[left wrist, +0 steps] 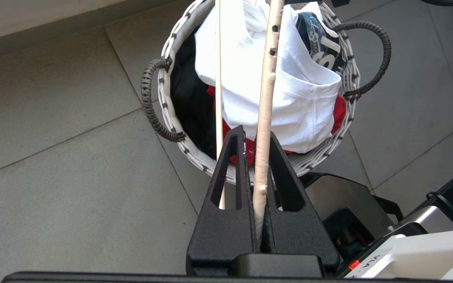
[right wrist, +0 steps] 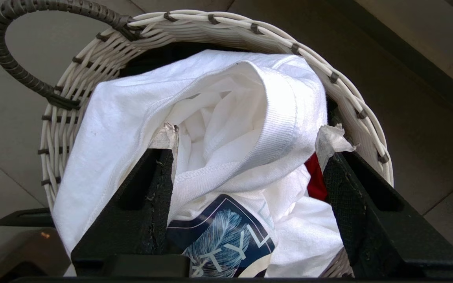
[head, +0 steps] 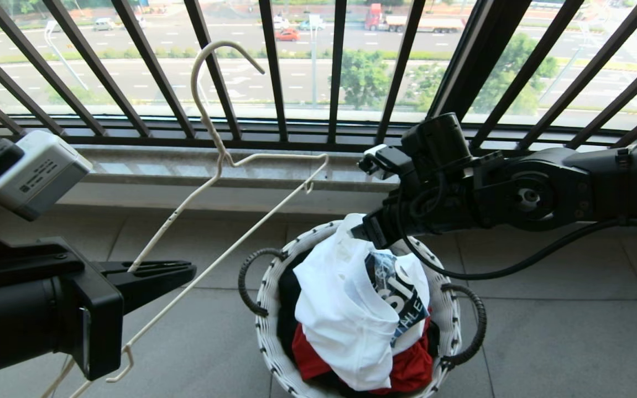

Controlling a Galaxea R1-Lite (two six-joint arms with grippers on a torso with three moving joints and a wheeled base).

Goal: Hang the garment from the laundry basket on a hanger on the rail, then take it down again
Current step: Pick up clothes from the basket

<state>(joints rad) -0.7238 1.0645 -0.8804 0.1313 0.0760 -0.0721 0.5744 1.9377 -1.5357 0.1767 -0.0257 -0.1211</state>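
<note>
Left gripper (head: 183,272) sits closest, low at the left side of the head view: black tapered fingers (left wrist: 226,184) clamped tight on the hanger (head: 224,166). Hanger is thin cream wire with a long twisted neck, an open hook up top against the black balcony railing (head: 274,66), and small notch hooks near the lower end. It tilts, one shoulder arm pinched between the fingers, the bottom wire running just past them. A grey-white box-shaped camera unit (head: 36,174) rides on that arm's wrist.

Laundry basket (head: 266,309) stands on the grey tiled floor (head: 562,309), centre of the head view, near the stone ledge (head: 158,166) below the railing. Round, white wicker with dark woven flecks, black ribbed loop handles on either side.

Garment (head: 340,309) lies crumpled on top of the basket's load: soft white knit, ribbed collar, stitched hem, navy logo panel with white letters and a feather print. Red cloth (head: 412,370) and black shirt (head: 288,298) show under it.

Right gripper (right wrist: 246,157) reaches down over the basket's far rim, jaws spread wide, collar fold of the garment between the fingers but not pinched. Both fingertips (right wrist: 165,135) carry ragged pale tape; inner faces are rough black.
</note>
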